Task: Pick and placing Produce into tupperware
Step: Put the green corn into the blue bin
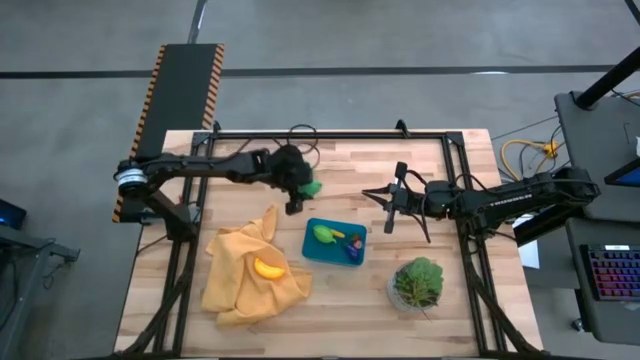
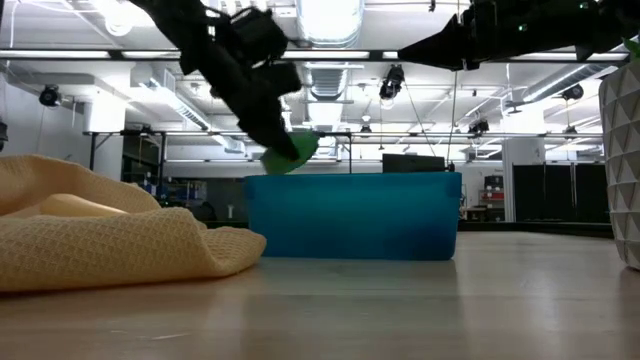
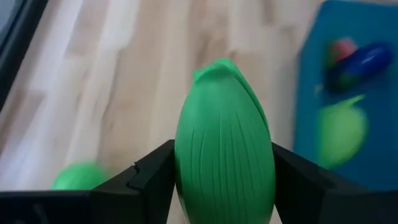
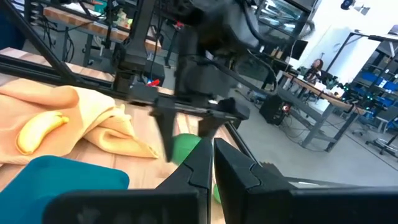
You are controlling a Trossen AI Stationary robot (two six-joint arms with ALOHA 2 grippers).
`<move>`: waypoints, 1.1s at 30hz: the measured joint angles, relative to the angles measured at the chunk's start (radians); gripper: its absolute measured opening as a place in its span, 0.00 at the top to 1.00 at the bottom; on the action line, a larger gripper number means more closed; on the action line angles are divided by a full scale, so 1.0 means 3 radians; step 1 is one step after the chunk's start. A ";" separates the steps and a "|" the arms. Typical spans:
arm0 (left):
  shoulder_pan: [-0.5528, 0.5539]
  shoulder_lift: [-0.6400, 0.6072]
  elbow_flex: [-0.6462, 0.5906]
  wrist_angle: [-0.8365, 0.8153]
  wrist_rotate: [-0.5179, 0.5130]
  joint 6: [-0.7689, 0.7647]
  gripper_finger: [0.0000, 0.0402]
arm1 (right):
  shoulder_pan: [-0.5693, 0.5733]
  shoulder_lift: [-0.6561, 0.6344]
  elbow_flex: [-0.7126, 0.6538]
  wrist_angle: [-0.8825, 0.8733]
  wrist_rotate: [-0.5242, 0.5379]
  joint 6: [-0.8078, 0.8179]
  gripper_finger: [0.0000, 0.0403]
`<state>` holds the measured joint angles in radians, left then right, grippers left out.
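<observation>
There are two arms, each with one gripper: left (image 1: pixel 303 190), right (image 1: pixel 388 208). One green piece (image 3: pixel 224 162) sits in the left gripper. One tupperware (image 1: pixel 312 250) holds four pieces: one green (image 1: pixel 323 234), one yellow, one red and one purple. One cloth (image 1: pixel 230 275) carries one banana (image 1: pixel 267 267). One plant (image 1: pixel 418 281) stands near the desk's (image 1: pixel 350 160) right edge.

A crumpled mustard-yellow cloth (image 1: pixel 245 270) lies on the wooden table (image 1: pixel 330 310), well apart from the potted green plant (image 1: pixel 418 283).

Overhead, table-level, 2 wrist views, all sharing tupperware (image 1: pixel 334 242).
</observation>
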<state>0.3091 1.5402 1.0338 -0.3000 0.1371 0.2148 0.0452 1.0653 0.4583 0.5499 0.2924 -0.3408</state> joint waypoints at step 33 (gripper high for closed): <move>-0.1048 0.0344 0.0015 0.0790 -0.0010 -0.0846 0.50 | 0.0000 0.0000 0.0000 0.0000 0.0025 0.0029 0.98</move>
<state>-0.0053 1.6435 1.0382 -0.0631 0.1341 -0.0390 0.0452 1.0653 0.4583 0.5499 0.3000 -0.3322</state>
